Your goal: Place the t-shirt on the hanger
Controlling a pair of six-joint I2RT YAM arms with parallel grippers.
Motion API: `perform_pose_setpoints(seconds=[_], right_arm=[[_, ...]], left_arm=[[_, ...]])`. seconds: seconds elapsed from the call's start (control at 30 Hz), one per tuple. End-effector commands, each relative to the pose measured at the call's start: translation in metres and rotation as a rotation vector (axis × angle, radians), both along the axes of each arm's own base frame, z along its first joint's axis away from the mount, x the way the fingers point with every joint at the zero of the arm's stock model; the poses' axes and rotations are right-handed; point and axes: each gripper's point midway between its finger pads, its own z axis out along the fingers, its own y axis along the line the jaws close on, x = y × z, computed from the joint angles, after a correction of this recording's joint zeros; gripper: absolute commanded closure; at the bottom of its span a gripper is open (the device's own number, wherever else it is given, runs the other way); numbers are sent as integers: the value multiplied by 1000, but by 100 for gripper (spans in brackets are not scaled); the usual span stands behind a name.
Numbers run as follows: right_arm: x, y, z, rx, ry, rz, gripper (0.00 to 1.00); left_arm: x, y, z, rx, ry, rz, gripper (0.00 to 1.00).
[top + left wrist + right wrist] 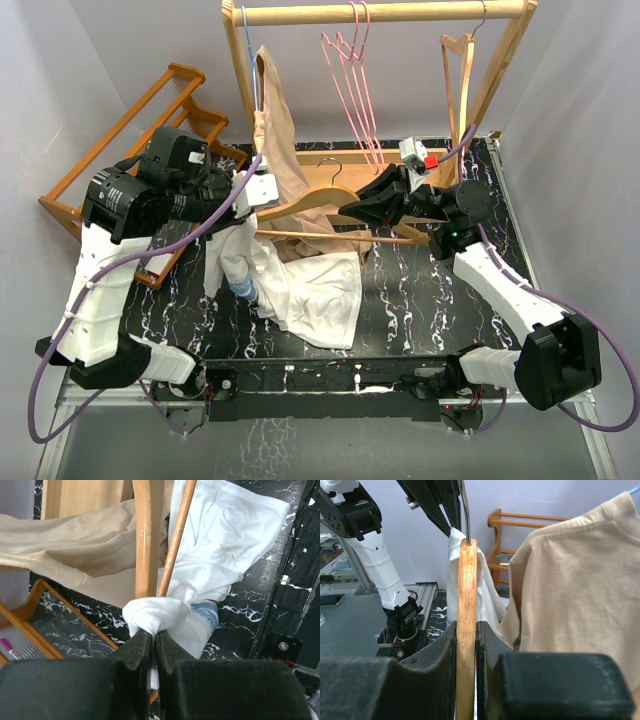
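Above mid-bench, at the right gripper (350,208): fingers (432,665) clamped on the wooden hanger (315,197), one against each flat face of the wood, metal hook sticking out past the tips. Held up off the bench (430,300), hook pointing toward the back, lower rod toward the arms' bases.

At the hanger's left end, the left gripper (150,639): fingers pinched together on a tight wad of the white t-shirt (320,285). Wad wrapped right over the corner between thin rod and hanger shoulder, touching both. Just below the wad, a patch of blue print (205,612), half hidden in folds.

Rest of the t-shirt draped down from that pinch and pooled in a crumpled heap on the bench, front and centre, partly under the hanger. Not yet spread over the hanger's shoulders.

Behind, a beige garment (275,130) hanging from the wooden rack (400,12), its lower part close behind the held hanger; whether touching, cannot tell. Further along the same rail, pink wire hangers (352,80), well apart from the left gripper but close by the right one, and one more light-wood hanger (458,60) near the right end. On the bench at the left, a low slatted wooden stand (110,140).
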Motion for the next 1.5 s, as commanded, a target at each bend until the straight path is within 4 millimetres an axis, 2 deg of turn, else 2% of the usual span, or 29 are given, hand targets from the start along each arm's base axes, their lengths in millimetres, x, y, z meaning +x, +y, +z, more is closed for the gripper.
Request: perform_pose_setpoints(seconds=[0.0,0.23,0.53,0.63,0.83,1.0,1.13,1.27,1.47], right_arm=[[-11,-4,32,100,-122,-11,92],[-19,-5,35,84,-148,6,92],[-34,-3,10,16,-98,82,92],[-40,-3,3,-6,-87,103,92],[-46,-4,3,-22,-95,119,92],[-33,-3,9,7,-90,54,92],[-15,-3,12,37,-81,-50,92],[1,-5,10,54,-54,-134,92],[12,-7,4,62,-22,-191,92]], left_arm=[[-13,0,2,-25,9,-25,100],[-8,3,-1,-10,-8,-14,100],[30,15,-11,60,-182,72,100],[34,10,-15,52,-166,67,100],[46,-9,-19,11,-144,34,100],[48,-39,-18,-76,-54,-33,100],[41,-54,-6,-150,-5,-67,100],[32,-57,10,-192,-11,-78,100],[21,-45,31,-207,-61,-51,100]])
